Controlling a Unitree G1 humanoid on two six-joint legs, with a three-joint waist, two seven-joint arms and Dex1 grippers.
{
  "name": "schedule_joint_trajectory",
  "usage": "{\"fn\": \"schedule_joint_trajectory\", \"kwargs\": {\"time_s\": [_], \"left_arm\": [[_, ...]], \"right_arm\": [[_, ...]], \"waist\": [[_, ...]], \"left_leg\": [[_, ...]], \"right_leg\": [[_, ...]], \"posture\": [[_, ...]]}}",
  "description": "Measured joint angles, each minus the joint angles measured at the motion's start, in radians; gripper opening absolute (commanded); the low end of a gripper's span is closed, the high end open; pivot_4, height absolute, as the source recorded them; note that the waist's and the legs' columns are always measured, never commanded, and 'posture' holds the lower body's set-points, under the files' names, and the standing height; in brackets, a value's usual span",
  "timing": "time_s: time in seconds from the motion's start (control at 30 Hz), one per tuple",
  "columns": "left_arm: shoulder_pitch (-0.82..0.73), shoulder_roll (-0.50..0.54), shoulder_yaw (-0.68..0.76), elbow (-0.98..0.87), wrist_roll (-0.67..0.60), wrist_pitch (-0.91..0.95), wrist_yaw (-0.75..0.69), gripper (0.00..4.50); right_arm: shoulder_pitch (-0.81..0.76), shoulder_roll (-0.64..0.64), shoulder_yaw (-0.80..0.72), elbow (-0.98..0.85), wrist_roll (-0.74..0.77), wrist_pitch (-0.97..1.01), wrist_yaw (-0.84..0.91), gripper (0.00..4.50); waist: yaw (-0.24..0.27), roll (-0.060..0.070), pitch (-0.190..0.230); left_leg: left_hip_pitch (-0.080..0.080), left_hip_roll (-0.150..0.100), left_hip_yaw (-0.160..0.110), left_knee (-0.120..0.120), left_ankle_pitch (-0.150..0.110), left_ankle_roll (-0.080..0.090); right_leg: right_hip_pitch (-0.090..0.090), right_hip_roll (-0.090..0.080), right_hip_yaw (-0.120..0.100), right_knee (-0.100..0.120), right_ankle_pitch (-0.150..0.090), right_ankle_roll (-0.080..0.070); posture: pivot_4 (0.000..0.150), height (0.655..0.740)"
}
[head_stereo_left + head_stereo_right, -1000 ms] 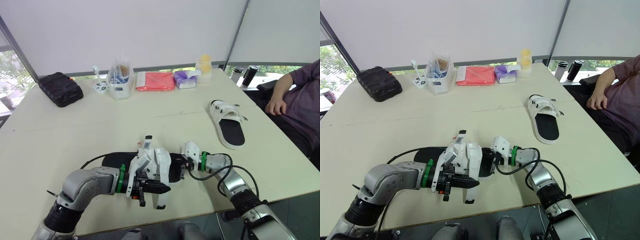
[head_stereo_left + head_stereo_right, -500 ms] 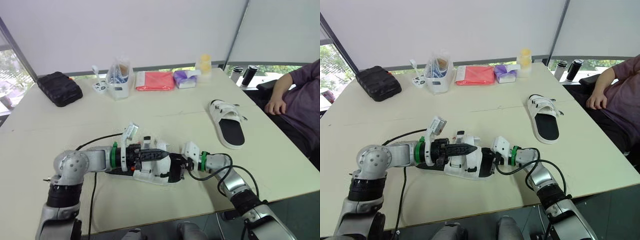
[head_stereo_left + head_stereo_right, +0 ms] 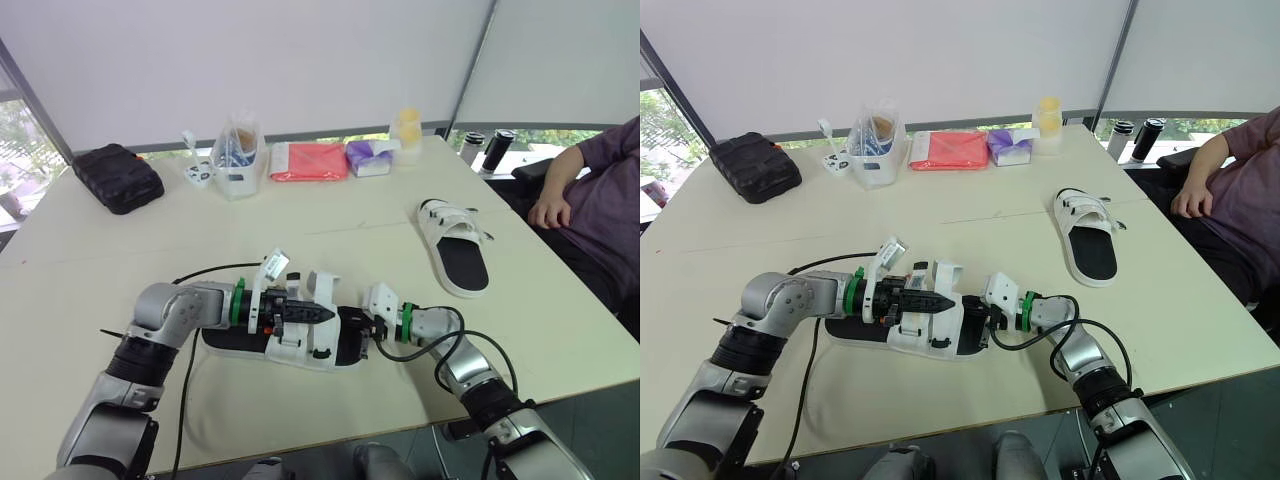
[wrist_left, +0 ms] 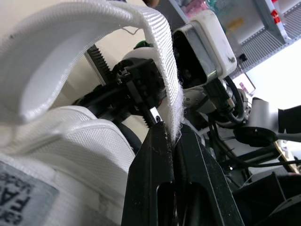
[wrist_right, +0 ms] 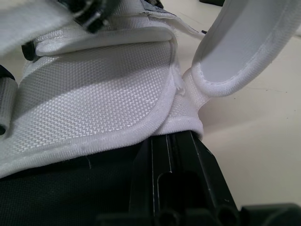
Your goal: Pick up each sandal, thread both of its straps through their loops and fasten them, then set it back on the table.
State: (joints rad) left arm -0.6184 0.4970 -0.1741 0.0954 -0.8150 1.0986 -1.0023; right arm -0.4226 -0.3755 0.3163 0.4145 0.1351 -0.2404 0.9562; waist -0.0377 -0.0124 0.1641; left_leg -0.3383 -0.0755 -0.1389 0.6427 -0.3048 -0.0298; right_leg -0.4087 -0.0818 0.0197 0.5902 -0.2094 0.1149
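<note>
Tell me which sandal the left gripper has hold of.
The near sandal, in front of the robot: the left gripper pinches its loose white strap. The other sandal lies untouched, farther right.

silver-grey arms [image 3: 165, 310], green wrist rings [image 3: 407, 322], black fingers [image 4: 141, 179] (black cables [image 3: 215, 268] trail from both wrists).

The near sandal [image 3: 855, 330], black-soled with white straps, lies close to the near edge of the desk [image 3: 760, 260]. The left gripper [image 3: 946, 299] reaches along it with its jaws drawn to a point among those straps, and the right gripper [image 3: 986, 322] meets the sandal's other end. A second sandal [image 3: 1087, 240] lies well apart toward the right edge, and a person's hand [image 3: 1192, 204] rests just beyond that edge.
</note>
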Motion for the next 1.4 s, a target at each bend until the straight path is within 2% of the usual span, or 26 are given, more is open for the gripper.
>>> {"fn": "schedule_joint_trajectory", "kwargs": {"time_s": [0.2,0.87,1.4], "left_arm": [[-0.070,-0.035,0.054,0.083,-0.002,0.024,-0.001,0.10],[-0.052,-0.021,0.022,0.078,0.030,0.086,-0.110,0.10],[-0.015,0.032,-0.137,0.033,0.247,-0.196,-0.226,0.10]], "right_arm": [[0.005,0.002,0.000,-0.006,0.000,0.000,-0.006,0.00],[0.011,0.002,0.000,-0.012,0.000,0.000,-0.014,0.00],[0.019,0.002,0.002,-0.020,0.000,0.000,-0.028,0.00]], "waist": [[-0.001,0.000,0.000],[-0.001,-0.001,0.000],[-0.001,0.000,0.000]], "left_leg": [[0.000,0.000,0.000,0.000,0.000,0.001],[0.000,0.000,0.000,0.000,0.000,0.000],[0.000,0.000,0.000,0.000,0.000,0.000]], "right_leg": [[0.000,0.000,0.000,0.000,0.000,0.000],[0.000,0.000,0.000,0.000,0.000,0.000],[0.000,0.000,0.000,0.000,0.000,0.000]], "posture": [[0.150,0.7400],[0.150,0.7400],[0.150,0.7400]]}}
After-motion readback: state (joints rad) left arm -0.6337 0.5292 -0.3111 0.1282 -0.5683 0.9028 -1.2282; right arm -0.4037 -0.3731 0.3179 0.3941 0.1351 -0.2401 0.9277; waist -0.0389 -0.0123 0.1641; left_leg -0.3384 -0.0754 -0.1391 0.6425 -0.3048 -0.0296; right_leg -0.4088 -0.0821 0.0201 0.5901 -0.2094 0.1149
